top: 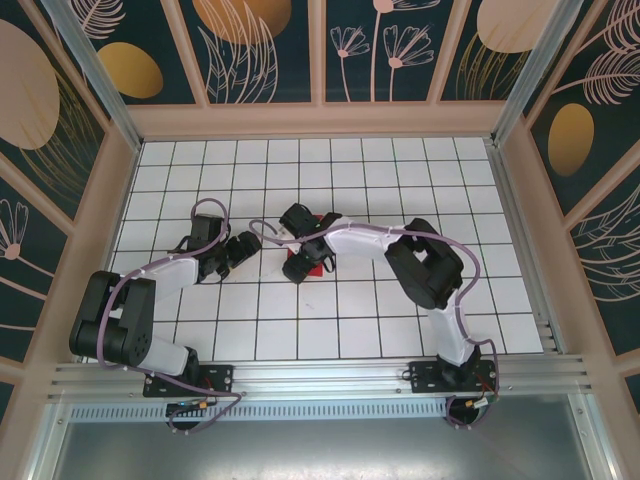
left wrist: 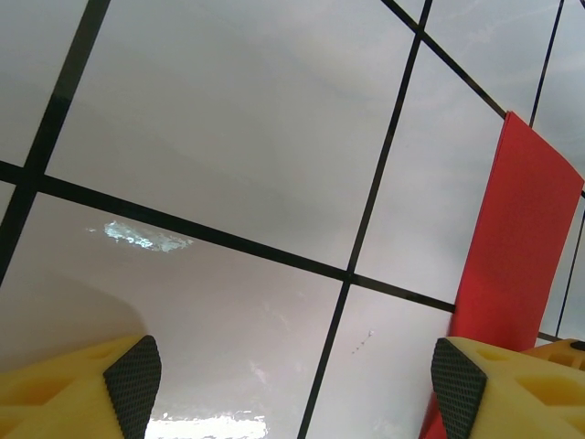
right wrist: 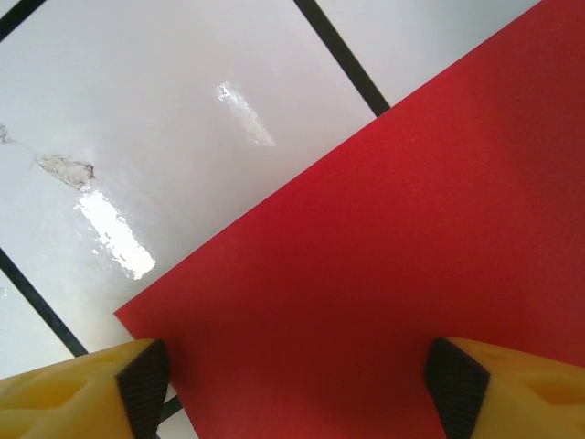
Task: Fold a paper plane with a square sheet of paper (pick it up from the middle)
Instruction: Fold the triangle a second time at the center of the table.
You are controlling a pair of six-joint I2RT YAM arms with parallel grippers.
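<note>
Two grippers sit low over the white gridded table (top: 400, 180). At the left, the left gripper (top: 238, 250) hangs over bare tiles. In the left wrist view its black pads (left wrist: 128, 380) stand wide apart with nothing between them. The square sheet of paper (left wrist: 521, 265) lies off to that gripper's right, one straight red edge running away from the camera just past the right-hand fingertip; whether that finger touches it I cannot tell. Further right, the overhead view puts the sheet near the table's middle, lying flat and mostly hidden under the right gripper (top: 302, 264). In the right wrist view that gripper's fingers (right wrist: 452, 384) are also parted and grip nothing. The paper is spread beneath and ahead of them, with one corner near the left fingertip. I judge the right arm the nearer one, poised directly above the sheet, so a pinch from the middle falls to it, while the left would have to shift rightward to help
</note>
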